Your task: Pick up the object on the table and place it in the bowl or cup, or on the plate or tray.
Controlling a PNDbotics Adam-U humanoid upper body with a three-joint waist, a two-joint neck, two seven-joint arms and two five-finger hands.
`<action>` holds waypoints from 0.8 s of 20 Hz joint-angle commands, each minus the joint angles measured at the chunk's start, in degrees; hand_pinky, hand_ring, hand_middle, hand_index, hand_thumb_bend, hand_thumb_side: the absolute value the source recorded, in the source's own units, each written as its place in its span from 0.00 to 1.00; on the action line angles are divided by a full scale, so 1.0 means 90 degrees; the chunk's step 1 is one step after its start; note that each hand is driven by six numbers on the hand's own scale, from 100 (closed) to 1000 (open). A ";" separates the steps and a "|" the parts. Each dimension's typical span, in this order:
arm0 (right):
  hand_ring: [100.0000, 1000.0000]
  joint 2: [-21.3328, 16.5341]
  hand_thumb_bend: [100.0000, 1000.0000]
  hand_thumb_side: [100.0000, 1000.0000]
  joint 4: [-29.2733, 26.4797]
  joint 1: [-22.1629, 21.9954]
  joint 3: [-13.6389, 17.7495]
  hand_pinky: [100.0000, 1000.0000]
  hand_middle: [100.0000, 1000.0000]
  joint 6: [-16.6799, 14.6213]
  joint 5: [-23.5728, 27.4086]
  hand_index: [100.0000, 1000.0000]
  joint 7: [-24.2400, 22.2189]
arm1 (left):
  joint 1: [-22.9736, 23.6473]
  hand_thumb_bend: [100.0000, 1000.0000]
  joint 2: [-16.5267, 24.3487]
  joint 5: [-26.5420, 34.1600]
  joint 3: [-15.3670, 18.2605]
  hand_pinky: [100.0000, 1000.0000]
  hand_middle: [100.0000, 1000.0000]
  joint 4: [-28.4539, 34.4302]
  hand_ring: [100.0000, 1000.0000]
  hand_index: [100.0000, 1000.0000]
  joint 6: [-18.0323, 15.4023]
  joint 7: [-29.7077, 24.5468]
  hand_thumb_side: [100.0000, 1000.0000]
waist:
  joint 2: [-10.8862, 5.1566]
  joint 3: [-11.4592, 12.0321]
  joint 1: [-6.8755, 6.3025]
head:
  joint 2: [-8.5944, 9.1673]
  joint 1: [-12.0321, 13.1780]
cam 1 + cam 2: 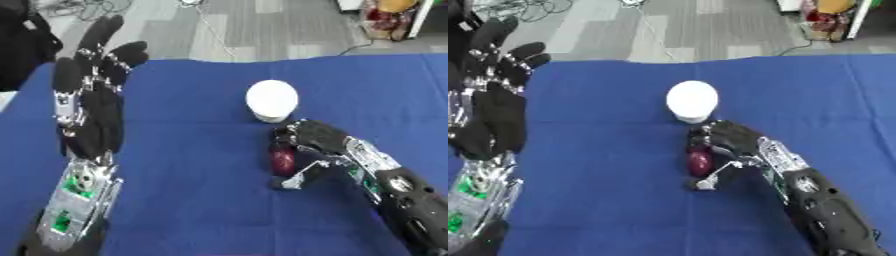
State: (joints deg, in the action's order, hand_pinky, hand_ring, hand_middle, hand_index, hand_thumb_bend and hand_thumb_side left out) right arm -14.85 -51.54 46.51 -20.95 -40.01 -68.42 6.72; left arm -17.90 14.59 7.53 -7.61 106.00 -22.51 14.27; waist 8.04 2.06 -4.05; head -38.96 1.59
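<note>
left hand (87,120) upright, cup (271,100) beyond

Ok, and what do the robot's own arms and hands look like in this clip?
Both are mostly black. The left hand has black fingers studded with small silver joints, above a silver wrist section showing green parts. The right hand is black too, with a silver metal wrist and a bulky, glossy black forearm behind it. No readable markings show.

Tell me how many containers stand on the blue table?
1. A white cup stands near the middle of the blue table, just beyond the right hand, which curls around a dark red object. No other container shows.
</note>
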 commanded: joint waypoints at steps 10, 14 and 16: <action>0.22 -0.0041 0.42 0.60 0.0252 0.0014 0.0126 0.00 0.53 -0.0051 -0.0032 0.57 0.0302 | -0.0036 0.20 0.0052 0.0032 0.0017 0.72 0.86 0.0077 0.73 0.92 -0.0009 -0.0018 0.97 | -0.0086 -0.0027 -0.0009 | 0.0101 0.0062; 0.22 -0.0036 0.37 0.59 0.0319 0.0008 0.0149 0.00 0.53 -0.0121 0.0049 0.55 0.0281 | -0.0034 0.20 0.0051 0.0034 0.0016 0.72 0.86 0.0076 0.73 0.92 -0.0007 -0.0020 0.97 | -0.0088 -0.0033 -0.0011 | 0.0098 0.0064; 0.22 -0.0037 0.36 0.59 0.0327 0.0009 0.0154 0.00 0.53 -0.0157 0.0102 0.55 0.0270 | -0.0031 0.20 0.0050 0.0035 0.0015 0.72 0.86 0.0075 0.73 0.92 -0.0007 -0.0021 0.97 | -0.0091 -0.0034 -0.0011 | 0.0100 0.0064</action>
State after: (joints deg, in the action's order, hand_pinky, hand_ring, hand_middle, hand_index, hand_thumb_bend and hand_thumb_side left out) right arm -14.55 -49.17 46.48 -19.92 -41.13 -67.62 9.36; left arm -17.86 14.57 7.56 -7.61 106.00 -22.50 14.26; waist 8.01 1.87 -4.10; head -38.96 1.60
